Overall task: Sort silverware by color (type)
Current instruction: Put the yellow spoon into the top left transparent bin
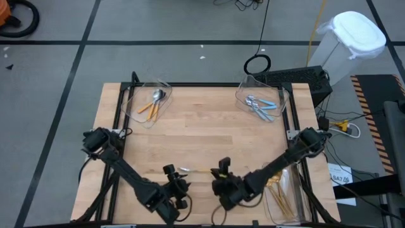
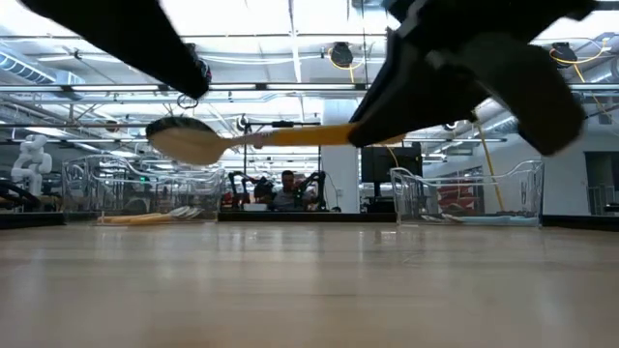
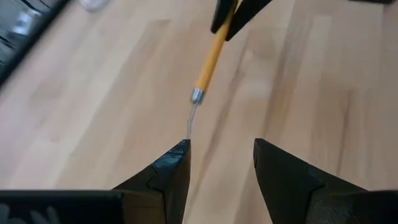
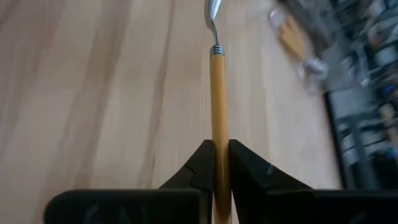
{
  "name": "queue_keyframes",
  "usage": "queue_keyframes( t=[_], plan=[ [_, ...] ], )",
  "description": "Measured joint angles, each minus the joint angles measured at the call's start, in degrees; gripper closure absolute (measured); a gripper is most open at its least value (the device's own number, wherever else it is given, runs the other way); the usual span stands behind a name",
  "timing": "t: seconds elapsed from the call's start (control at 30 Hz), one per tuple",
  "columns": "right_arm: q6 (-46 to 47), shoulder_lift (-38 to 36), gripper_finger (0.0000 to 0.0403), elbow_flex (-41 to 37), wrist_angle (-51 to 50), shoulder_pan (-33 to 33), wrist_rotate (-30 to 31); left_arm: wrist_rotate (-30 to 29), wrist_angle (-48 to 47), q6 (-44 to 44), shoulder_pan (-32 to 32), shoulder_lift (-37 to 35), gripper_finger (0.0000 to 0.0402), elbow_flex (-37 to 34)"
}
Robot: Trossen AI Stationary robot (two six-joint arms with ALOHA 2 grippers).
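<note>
Bright, even overhead light; soft shadows; low view foreground blurred (wrist views' backgrounds too).

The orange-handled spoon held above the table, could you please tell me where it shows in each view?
High: orange-handled spoon, bottom centre, between both grippers.
Low: upper middle, above the table.
Left wrist: top centre.
Right wrist: centre.
Shared landmark: right gripper clamping its handle.
</note>
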Motion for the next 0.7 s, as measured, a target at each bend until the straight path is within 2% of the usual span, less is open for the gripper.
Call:
queue_keyframes(
  t=[0.2,0.33,0.57,0.7],
  plan=[
    [-6.0,0.4,0.0379,0.0,-1.2,3.6,6.4,5.4,10.0,9.4,3.9,0.0,0.0227,0.1],
    [-9.4,0.4,0.0379,0.0,-1.5,5.3,9.4,9.9,10.0,14.1,6.7,0.0,0.0227,3.7],
    [-15.0,0.4,0.0379,0.0,-1.4,8.4,17.3,23.3,9.8,18.9,12.4,-0.2,0.0227,7.2],
    [-16.6,0.5,0.0379,0.0,-1.0,10.2,22.6,26.5,8.2,19.0,14.6,0.0,0.0227,7.0]
  ],
)
